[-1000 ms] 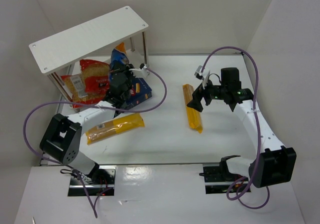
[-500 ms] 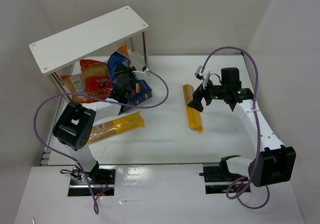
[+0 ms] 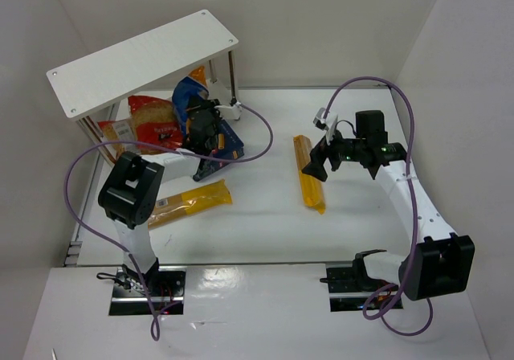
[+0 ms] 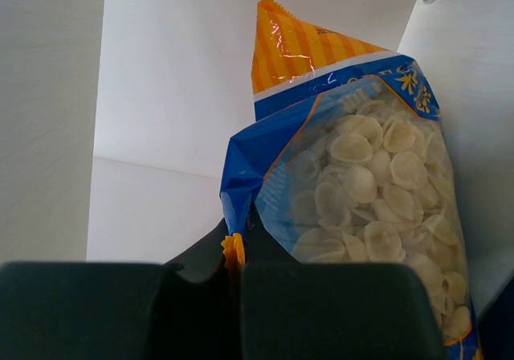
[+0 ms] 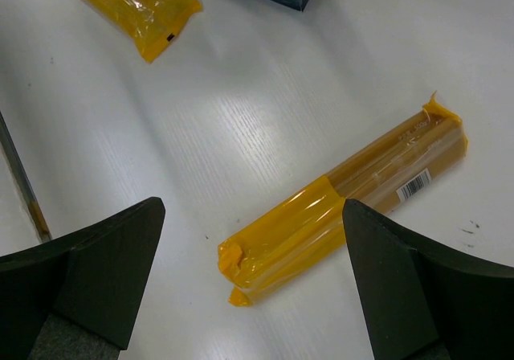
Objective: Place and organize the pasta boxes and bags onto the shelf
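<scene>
The left tool (image 3: 197, 120) is closed tight on the lower edge of the blue bag (image 3: 189, 93). In the left wrist view its fingers (image 4: 120, 312) meet on the plastic. The bag stands upright above them, orange end on top, with pale shell pasta behind a clear window. In the top view this bag is just beside the front edge of the shelf (image 3: 144, 59), at 10 o'clock on the bench (image 3: 265, 231). The red bag (image 3: 151, 123) lies under the top board, at 8 o'clock from the blue bag. The box (image 3: 230, 141) lies on the bench at 4 o'clock from the left tool, and a long yellow bag (image 3: 189, 202) lies at 6 o'clock. The right tool (image 3: 317, 161) is wide open and holds nothing. It hangs over the second yellow bag (image 3: 308, 177), which lies flat near the middle of the bench.
</scene>
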